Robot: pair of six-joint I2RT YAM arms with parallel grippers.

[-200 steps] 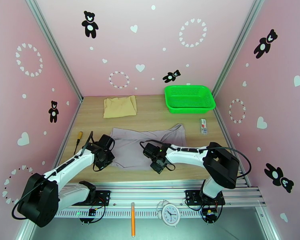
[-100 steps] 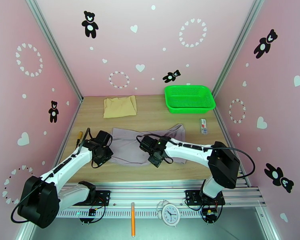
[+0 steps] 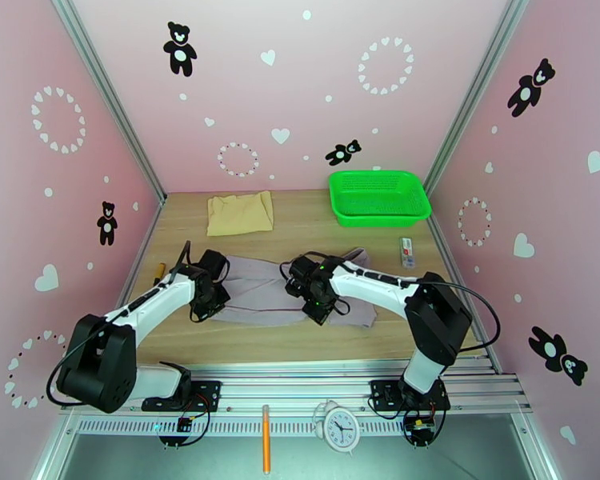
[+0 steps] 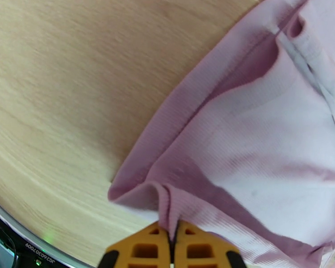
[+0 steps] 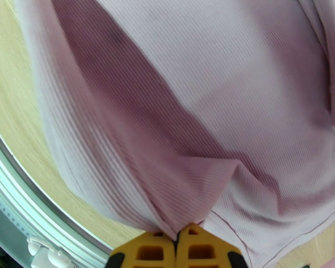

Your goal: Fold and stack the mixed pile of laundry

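Left pincer (image 4: 172, 232) and right pincer (image 5: 178, 236) each clench the lilac garment's (image 3: 256, 286) near edge. It lies mid-tabletop (image 3: 300, 226), long axis left-to-right, bulk beyond both grips; we judge the fold goes away from us.

- The table (image 3: 316, 226) is light wood with a plain grain, bare across most of its far half.
- A tan cloth (image 3: 239, 214) lies folded flat at the far left corner, well apart from everything else.
- A green mesh basket (image 3: 380, 218) stands at the far right corner, close to the wall.
- A small white object (image 3: 408, 252), too small to make out, lies near the right edge, just in front of the basket.
- A yellow-handled tool (image 3: 159, 274) lies along the left edge.
- A pale lilac garment (image 3: 256, 286) is spread across the middle, creased and doubled over, its near edge raised off the wood.
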